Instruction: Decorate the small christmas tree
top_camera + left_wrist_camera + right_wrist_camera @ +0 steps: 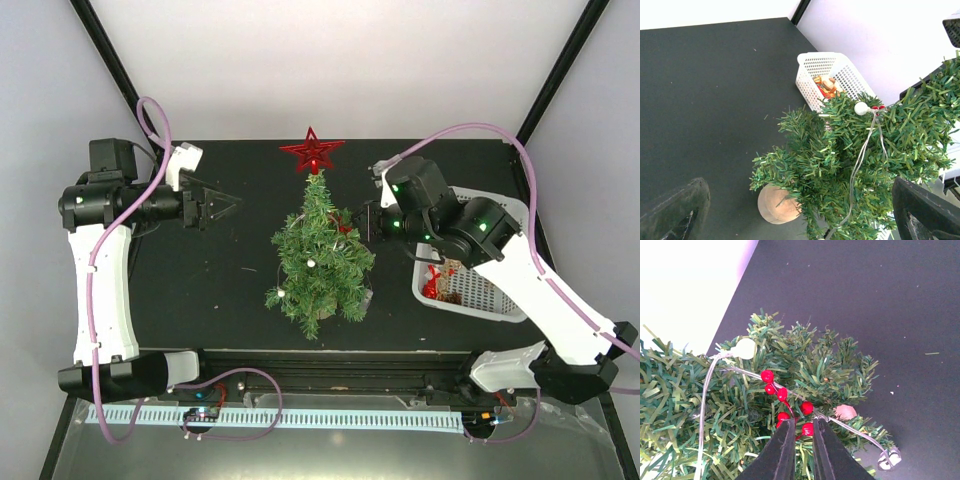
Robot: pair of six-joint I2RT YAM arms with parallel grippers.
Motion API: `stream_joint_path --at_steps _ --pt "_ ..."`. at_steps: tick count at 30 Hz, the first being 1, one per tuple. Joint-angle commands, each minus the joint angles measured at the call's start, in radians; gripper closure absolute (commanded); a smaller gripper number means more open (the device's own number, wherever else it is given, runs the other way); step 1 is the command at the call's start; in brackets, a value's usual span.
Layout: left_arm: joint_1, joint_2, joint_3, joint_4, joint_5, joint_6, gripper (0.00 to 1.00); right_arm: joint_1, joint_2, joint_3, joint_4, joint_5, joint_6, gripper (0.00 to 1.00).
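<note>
The small christmas tree point(320, 258) stands mid-table on a brown base point(776, 204), with a red star point(313, 152) at its top and a white-bulb light string point(745, 348) wound through it. My right gripper point(802, 424) is pushed into the tree's right side, nearly shut but empty, by a red berry sprig point(782, 395) that lies against the branches. It shows in the top view too point(362, 224). My left gripper point(225, 204) is open and empty, hovering left of the tree, apart from it. The tree also fills the lower right of the left wrist view point(865, 165).
A white basket point(505, 290) with more ornaments point(826, 88) stands right of the tree, under the right arm. The black mat point(200, 290) ends at the near table edge, where both arm bases sit.
</note>
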State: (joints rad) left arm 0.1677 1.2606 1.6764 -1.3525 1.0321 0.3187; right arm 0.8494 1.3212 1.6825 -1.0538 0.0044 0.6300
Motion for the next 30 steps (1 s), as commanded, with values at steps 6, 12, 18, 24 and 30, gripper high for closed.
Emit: stream_joint_path --at_steps 6,12,18,24,30 --pt "-0.008 0.013 0.016 0.007 0.002 0.005 0.01 -0.05 -0.037 -0.032 -0.044 0.127 0.055 0.84" --pt "-0.008 0.013 0.03 0.012 -0.047 0.017 0.01 -0.295 -0.108 -0.226 -0.126 0.12 0.14 0.67" --pt "-0.007 0.014 0.025 0.002 -0.101 0.074 0.01 -0.506 -0.16 -0.455 -0.064 0.054 0.101 0.6" --pt "-0.008 0.014 -0.023 0.047 -0.092 0.059 0.01 -0.644 -0.103 -0.629 0.062 -0.047 0.088 0.59" --pt "-0.009 0.068 -0.036 0.067 -0.099 0.052 0.01 -0.775 0.069 -0.581 0.155 -0.072 0.087 0.54"
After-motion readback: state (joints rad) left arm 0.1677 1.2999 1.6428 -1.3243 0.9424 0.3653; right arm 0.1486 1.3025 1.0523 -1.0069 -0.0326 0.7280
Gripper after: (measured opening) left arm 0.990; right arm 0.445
